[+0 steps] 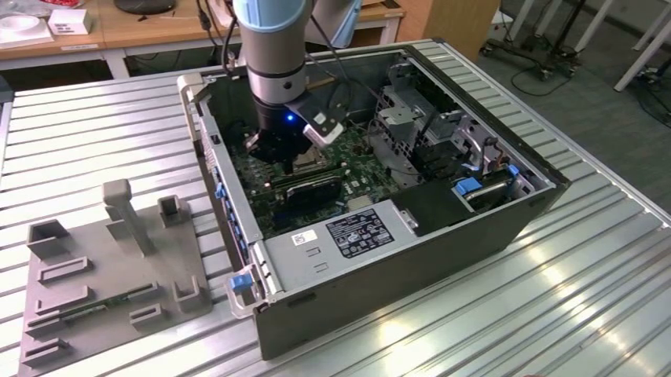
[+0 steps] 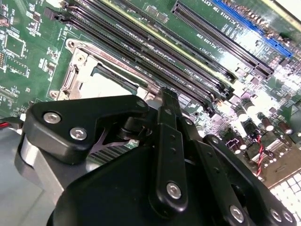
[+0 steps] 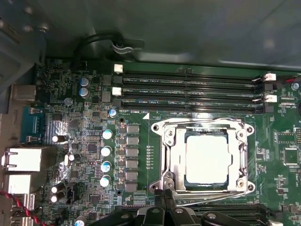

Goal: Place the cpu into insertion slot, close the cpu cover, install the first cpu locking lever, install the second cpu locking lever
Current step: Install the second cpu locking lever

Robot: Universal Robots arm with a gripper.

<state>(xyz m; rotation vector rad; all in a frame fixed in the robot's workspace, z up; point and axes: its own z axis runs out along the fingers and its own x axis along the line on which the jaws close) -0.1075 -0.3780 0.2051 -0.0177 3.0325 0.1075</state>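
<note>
Arm (image 1: 275,55) hides cpu cover (image 3: 205,126) edge in exterior view

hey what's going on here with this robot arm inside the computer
A single robot arm is reaching down into an open computer case, with its gripper low over the motherboard at the processor socket. In the first wrist view, the cpu sits in the socket and the cpu cover lies flat around it, so the chip is placed and the cover is down. The gripper hovers at the socket's edge, holding nothing that I can see. Whether the locking levers are latched is hard to tell.
</note>
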